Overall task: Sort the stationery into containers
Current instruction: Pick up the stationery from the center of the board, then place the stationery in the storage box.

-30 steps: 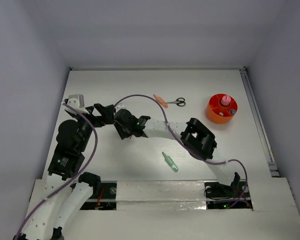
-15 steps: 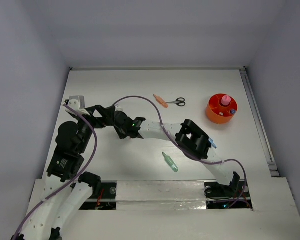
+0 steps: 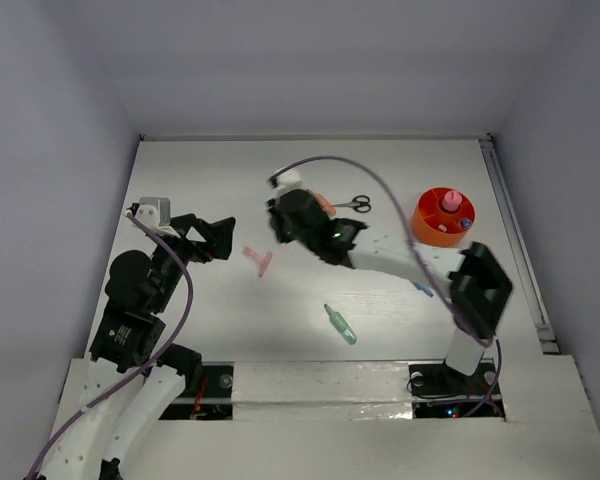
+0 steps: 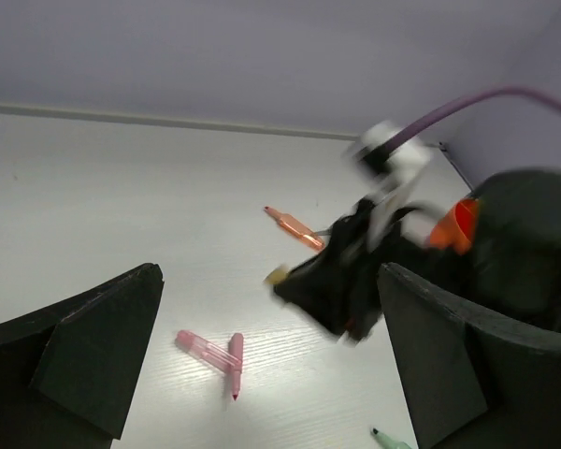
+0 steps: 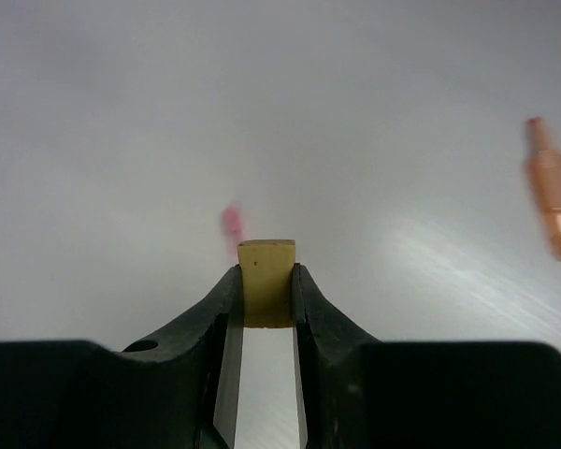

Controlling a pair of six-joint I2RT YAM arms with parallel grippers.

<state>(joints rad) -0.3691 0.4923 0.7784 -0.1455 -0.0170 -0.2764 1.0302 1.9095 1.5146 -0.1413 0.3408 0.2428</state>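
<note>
Right wrist: our right gripper [image 5: 266, 288] clamps the yellow eraser [image 5: 267, 256], presumably for the far-right-corner orange bowl [image 3: 424, 228]; left gripper [image 4: 269, 327] gapes empty.

Scissors [image 3: 355, 204] lie on the table [image 3: 230, 170], left of the bowl [image 3: 422, 229].

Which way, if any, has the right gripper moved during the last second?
Yes. The right gripper, shut on a yellow eraser, has shifted right and up the view, nearer the scissors.

Lab rig: white table [image 3: 230, 170] w/ plain walls [image 3: 310, 70].
</note>
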